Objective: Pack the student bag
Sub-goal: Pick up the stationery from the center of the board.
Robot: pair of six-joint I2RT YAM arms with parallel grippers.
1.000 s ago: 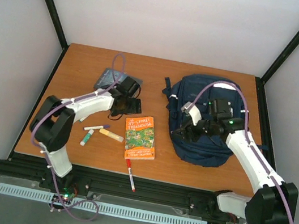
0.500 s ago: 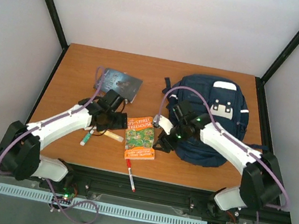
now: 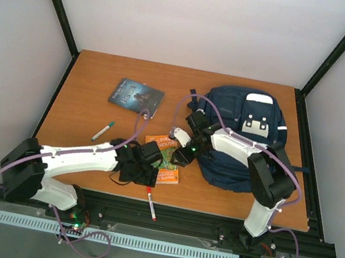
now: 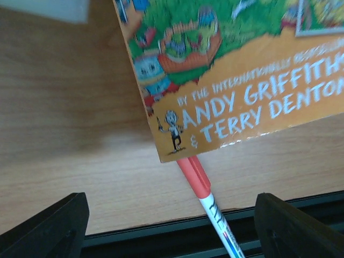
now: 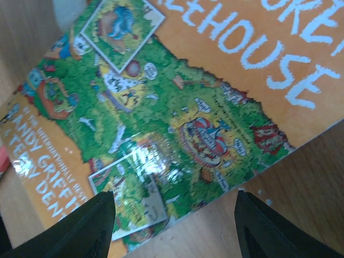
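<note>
Left gripper [image 4: 169, 217]: released, jaws spread wide, nothing between them, low over the table [image 4: 64, 123] by its near edge. Just ahead of it lies a red pen [image 4: 194, 174], its capped end tucked under the corner of the orange book [image 4: 242, 80]. The white barrel runs back toward the table's edge.

Right gripper [image 5: 173, 215]: also released, fingers [image 5: 80, 226] wide apart and close over the book's green cover picture, holding nothing. I cannot tell whether it touches the cover.

From the top view, both grippers meet at the book, the left gripper at its near-left corner and the right gripper at its far-right side.

The student bag [image 3: 250, 139] lies flat on the table just right of the right gripper, stretching away beyond it. It is well to the right of the left gripper, and the right forearm crosses its left part.

Further off, beyond and left of both grippers: a green marker [image 3: 102, 130], then a dark book [image 3: 136, 94].
</note>
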